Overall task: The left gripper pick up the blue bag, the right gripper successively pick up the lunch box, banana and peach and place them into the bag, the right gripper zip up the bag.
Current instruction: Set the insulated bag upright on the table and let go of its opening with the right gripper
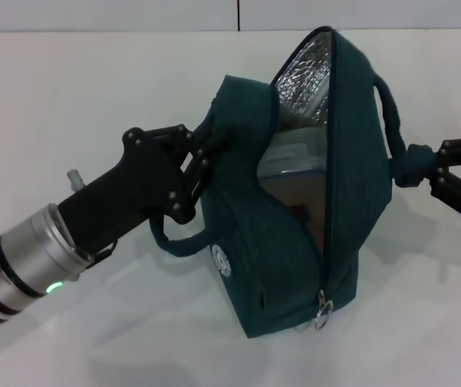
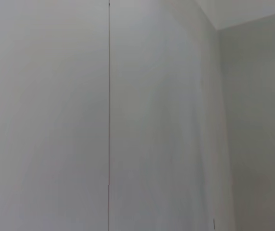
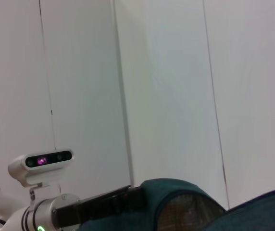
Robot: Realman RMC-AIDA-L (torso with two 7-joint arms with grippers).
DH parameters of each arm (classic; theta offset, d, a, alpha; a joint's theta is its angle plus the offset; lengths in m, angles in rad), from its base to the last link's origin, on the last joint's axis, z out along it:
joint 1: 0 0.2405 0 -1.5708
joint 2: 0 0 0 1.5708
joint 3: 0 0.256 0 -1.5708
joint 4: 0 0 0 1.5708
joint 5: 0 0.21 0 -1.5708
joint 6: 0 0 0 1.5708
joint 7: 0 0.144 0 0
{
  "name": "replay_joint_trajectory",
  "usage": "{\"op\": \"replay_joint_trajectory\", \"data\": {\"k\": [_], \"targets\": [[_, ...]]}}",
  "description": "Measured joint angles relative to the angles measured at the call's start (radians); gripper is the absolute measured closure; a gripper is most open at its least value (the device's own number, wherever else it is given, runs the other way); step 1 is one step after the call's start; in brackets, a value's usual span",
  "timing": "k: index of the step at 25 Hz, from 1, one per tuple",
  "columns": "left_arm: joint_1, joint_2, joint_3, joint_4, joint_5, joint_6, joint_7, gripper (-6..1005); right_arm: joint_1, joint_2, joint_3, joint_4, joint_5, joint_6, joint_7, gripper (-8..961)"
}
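Note:
The blue bag [image 1: 351, 161] stands on the white table, its top open and the silver foil lining showing. The lunch box [image 1: 295, 157] lies inside with its blue-rimmed lid up. A small pink-red patch [image 1: 299, 214] below it may be the peach. The banana is hidden. The left gripper [image 1: 202, 165] is shut on the bag's left rim by its handle. The right gripper [image 1: 440, 171] at the right edge is shut on the bag's right handle [image 1: 412, 165]. The zipper's ring pull [image 1: 322, 310] hangs at the near end. The bag's top also shows in the right wrist view [image 3: 176, 197].
The second handle [image 1: 174, 242] loops down on the bag's left side. The wall edge runs along the back of the table. The left wrist view shows only white wall. The right wrist view shows the left arm [image 3: 80, 211] and its wrist camera [image 3: 41, 161].

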Motion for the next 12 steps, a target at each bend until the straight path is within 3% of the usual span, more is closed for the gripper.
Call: {"op": "replay_joint_trajectory", "data": {"k": [8, 12], "targets": [[-0.007, -0.002, -0.007, -0.051, -0.012, -0.021, 0.075, 844, -0.004, 0.007, -0.001, 0.002, -0.014, 0.007, 0.016, 857], [-0.009, -0.004, -0.007, -0.052, -0.013, -0.034, 0.08, 782, -0.008, 0.009, 0.003, 0.002, -0.015, 0.013, 0.013, 632]]}}
